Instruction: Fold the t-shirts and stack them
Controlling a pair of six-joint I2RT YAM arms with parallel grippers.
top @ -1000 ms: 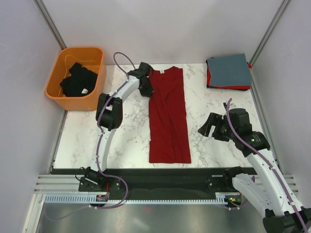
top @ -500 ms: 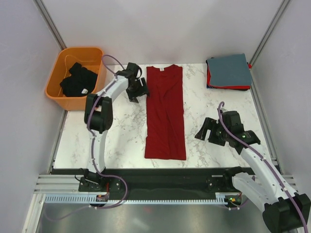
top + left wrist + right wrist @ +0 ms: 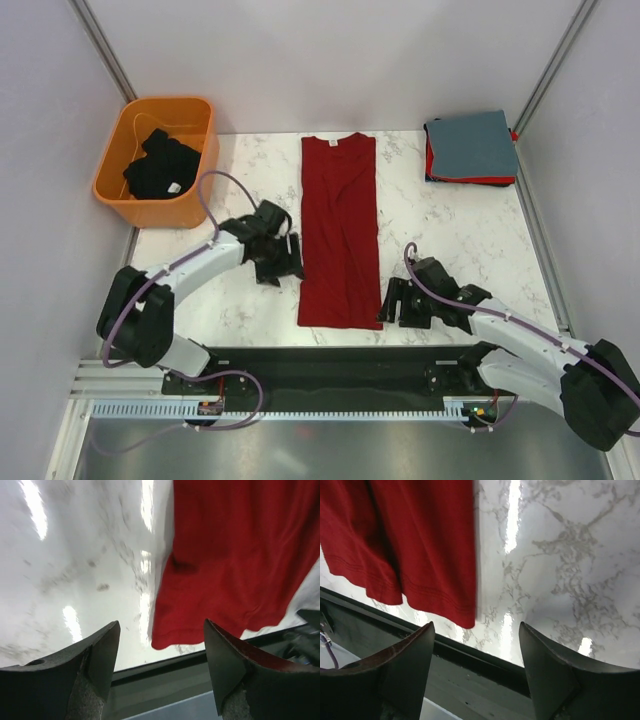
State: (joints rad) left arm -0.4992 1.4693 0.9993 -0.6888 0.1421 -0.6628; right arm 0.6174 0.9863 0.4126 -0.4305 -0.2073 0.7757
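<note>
A dark red t-shirt [image 3: 340, 235] lies flat in a long narrow strip down the middle of the marble table [image 3: 450, 240], collar and white tag at the far end. My left gripper [image 3: 283, 262] is open beside its left edge, close to the hem; the left wrist view shows the shirt's near left corner [image 3: 165, 637] between the fingers [image 3: 100, 655]. My right gripper [image 3: 394, 302] is open by the near right corner [image 3: 462, 615]. A black t-shirt [image 3: 160, 165] lies in the basket. Folded grey-blue [image 3: 470, 142] and red [image 3: 470, 181] t-shirts are stacked at the back right.
An orange plastic basket [image 3: 150, 208] stands at the back left corner. The table's dark near edge [image 3: 330, 352] runs just below the hem. Grey walls and metal posts close in the sides and back.
My left gripper opened, let go of the shirt near the collar and moved down to the hem's left side. My right gripper moved near and left toward the hem's right corner.
</note>
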